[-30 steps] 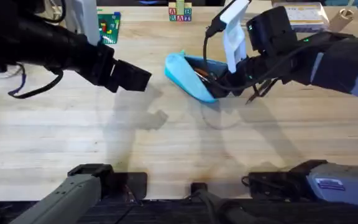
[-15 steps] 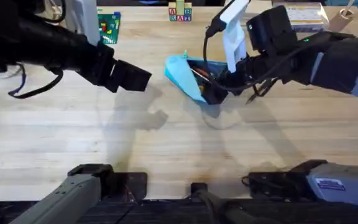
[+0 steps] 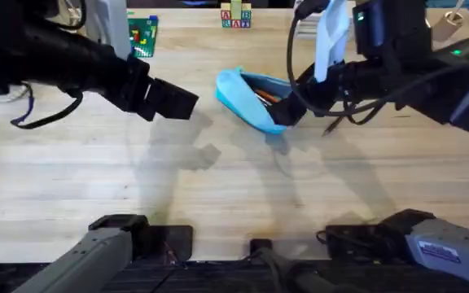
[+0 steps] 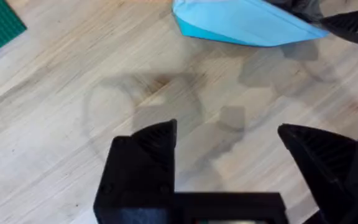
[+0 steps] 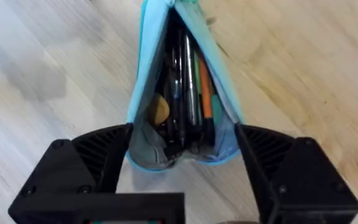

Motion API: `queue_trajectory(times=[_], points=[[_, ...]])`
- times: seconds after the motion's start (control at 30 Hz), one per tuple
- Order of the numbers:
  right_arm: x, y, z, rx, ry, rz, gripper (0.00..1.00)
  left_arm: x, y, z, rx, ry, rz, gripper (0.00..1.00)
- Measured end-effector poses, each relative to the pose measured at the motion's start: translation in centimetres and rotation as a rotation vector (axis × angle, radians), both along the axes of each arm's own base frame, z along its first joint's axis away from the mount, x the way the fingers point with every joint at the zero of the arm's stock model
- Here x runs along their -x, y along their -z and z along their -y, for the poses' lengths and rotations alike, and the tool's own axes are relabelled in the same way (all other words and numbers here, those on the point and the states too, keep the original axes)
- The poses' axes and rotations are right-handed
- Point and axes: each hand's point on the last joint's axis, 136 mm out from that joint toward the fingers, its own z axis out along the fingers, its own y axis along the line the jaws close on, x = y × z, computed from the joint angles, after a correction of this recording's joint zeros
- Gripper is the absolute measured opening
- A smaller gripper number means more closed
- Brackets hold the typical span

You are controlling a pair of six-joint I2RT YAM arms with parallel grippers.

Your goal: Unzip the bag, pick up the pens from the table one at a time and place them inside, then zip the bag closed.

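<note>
Bag (image 3: 247, 99) lies on the table (image 3: 218, 187), toward the far side near the middle, mouth unzipped, pens (image 5: 188, 93) packed inside, one of them orange. Right gripper (image 5: 182, 155) straddles the bag's near end, fingers spread either side of it but not touching the fabric. Left gripper (image 4: 229, 155) hangs open above bare wood, apart from the bag.

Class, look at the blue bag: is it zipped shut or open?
Open. The bag gapes along its top, with pens visible inside.
</note>
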Motion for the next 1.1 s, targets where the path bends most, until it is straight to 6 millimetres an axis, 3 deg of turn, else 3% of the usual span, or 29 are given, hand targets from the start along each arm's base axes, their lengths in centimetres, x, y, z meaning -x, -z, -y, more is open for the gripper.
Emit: queue_trajectory(times=[0.3, 0.37, 0.4, 0.53, 0.57, 0.63, 0.67, 0.77, 1.1], points=[[1.0, -4.6, 0.5, -0.147, 0.143, 0.024, 0.998, 0.0, 0.0, 0.0, 0.0, 0.0, -0.001, 0.995], [1.3, -4.8, 1.1, -0.159, 0.197, 0.007, 0.998, 0.0, 0.0, 0.0, 0.0, 0.0, -0.001, 0.995], [1.8, -5.0, 2.3, -0.158, 0.288, -0.016, 0.998, 0.0, 0.0, 0.0, 0.0, 0.0, -0.001, 0.995], [2.5, -5.3, 4.2, -0.143, 0.406, -0.021, 0.998, 0.0, 0.0, 0.0, 0.0, 0.001, 0.0, 0.995], [3.2, -5.5, 6.0, -0.126, 0.509, -0.024, 0.998, 0.0, 0.0, 0.0, 0.0, 0.001, 0.0, 0.995], [3.7, -5.3, 7.3, -0.108, 0.588, -0.032, 0.998, 0.0, 0.0, 0.0, 0.0, 0.001, 0.0, 0.995], [4.4, -4.9, 9.6, -0.074, 0.725, -0.043, 0.997, 0.0, 0.0, 0.0, 0.0, 0.001, 0.0, 0.995], [5.2, -4.3, 11.6, -0.034, 0.853, -0.059, 0.997, 0.0, 0.0, 0.0, 0.0, 0.001, 0.0, 0.995], [5.7, -3.9, 13.5, -0.002, 0.979, -0.056, 0.998, 0.0, 0.0, 0.0, 0.0, 0.001, 0.0, 0.995]])
